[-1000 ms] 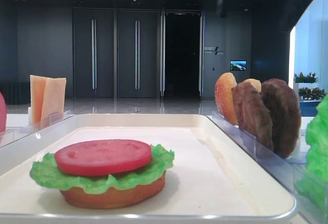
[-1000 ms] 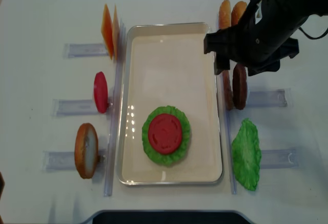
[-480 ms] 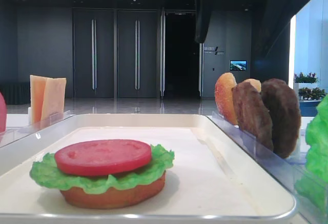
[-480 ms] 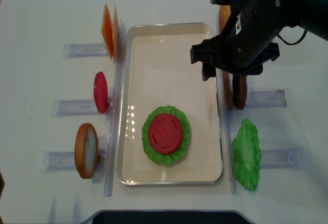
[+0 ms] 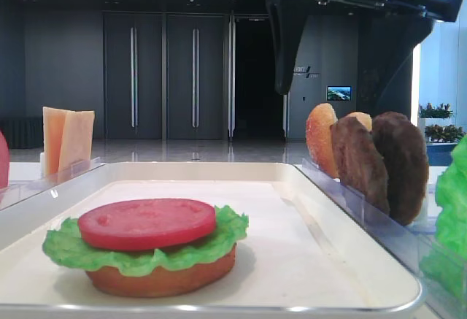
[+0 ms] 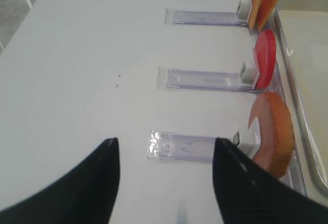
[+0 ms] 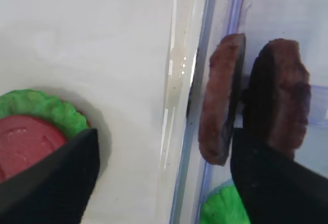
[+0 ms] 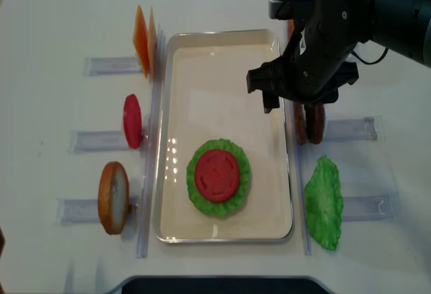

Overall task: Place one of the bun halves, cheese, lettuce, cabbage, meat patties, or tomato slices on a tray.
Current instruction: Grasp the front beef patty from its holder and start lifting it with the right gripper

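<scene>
The cream tray (image 8: 175, 72) holds a stack: bun half, lettuce (image 8: 195, 196) and a tomato slice (image 8: 217, 175) on top. Two dark meat patties (image 8: 315, 124) stand on edge in the clear rail right of the tray. My right gripper (image 8: 295, 102) hangs open above them, holding nothing. In the right wrist view one patty (image 7: 220, 106) and the tray rim (image 7: 177, 96) lie between its fingers (image 7: 46, 183); the other patty (image 7: 287, 98) stands beyond. My left gripper (image 6: 164, 183) is open and empty over the table, left of a bun half (image 6: 274, 131).
Left of the tray stand cheese slices (image 8: 144, 38), a tomato slice (image 8: 132, 120) and a bun half (image 8: 113, 197) in clear rails (image 6: 184, 147). A lettuce leaf (image 8: 323, 203) lies at the right. Bun halves (image 5: 321, 138) stand behind the patties, under the right arm.
The right arm has moved left and toward the front, now over the patties and the tray's right rim. Its fingers have come into the low view from above.
</scene>
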You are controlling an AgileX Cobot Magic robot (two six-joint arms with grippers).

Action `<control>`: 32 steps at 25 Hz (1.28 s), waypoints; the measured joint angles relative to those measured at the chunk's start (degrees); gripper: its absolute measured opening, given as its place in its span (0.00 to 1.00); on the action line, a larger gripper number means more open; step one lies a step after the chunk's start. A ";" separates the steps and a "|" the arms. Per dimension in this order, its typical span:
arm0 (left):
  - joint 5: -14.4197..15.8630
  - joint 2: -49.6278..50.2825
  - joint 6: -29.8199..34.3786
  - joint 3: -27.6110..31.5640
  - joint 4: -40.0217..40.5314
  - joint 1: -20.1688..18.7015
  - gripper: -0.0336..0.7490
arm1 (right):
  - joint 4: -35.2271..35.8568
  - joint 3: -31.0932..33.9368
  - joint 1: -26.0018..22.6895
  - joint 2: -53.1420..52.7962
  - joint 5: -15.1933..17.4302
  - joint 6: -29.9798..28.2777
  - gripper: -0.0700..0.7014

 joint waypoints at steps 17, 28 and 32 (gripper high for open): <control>0.00 0.00 0.00 0.00 0.00 0.00 0.39 | -1.92 -0.02 -1.20 0.11 -0.05 0.00 0.78; 0.00 0.00 0.00 0.00 0.00 0.00 0.18 | -1.88 -0.06 -1.72 1.17 -0.21 0.00 0.78; 0.00 0.00 0.00 0.00 0.00 0.00 0.12 | -1.56 -0.06 -1.72 2.67 -0.09 -0.14 0.78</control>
